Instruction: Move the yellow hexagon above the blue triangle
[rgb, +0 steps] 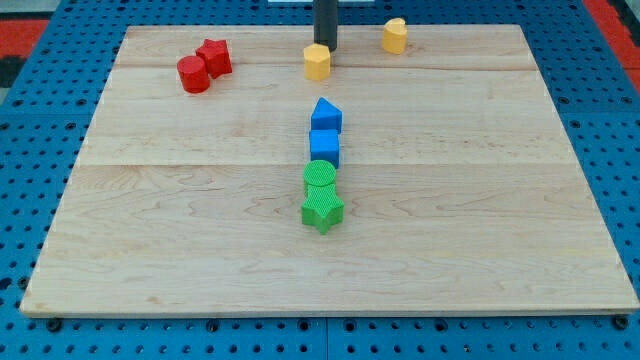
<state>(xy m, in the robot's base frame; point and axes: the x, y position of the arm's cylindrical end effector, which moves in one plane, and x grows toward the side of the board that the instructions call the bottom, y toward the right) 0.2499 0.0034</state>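
- The wooden board (200, 230) fills most of the view, a pale tabletop made of joined planks, resting on a blue perforated base (30, 150) that shows around its edges.
- My rod (326, 22) comes down from the view's top near the centre, dark and upright. It carries no jaws, so there is nothing to open or close and it holds nothing.
- My tip (325, 47) sits on the board right at the top edge of the yellow hexagon (317, 62), on its far side; I cannot tell for sure whether they touch, but they look to be in contact or just shy of it.
- That yellow hexagon, the block I am tasked with, lies near the board's top edge, directly above the blue triangle (326, 114) in the view, with a clear strip of wood between the 2.
- The blue triangle heads a column of 4 blocks running down the middle of the board. Just below it, touching or nearly so, is the blue cube (324, 147).
- Below the cube comes the green cylinder (320, 177), and at the bottom of the column the green star (322, 211), pressed close against the cylinder.
- At the view's top left, 2 red blocks sit together: a red cylinder (194, 75) and, touching it on its right, a red star-like block (213, 56).
- A second yellow block (395, 35), rounded, shape unclear, stands alone at the top, right of my rod.
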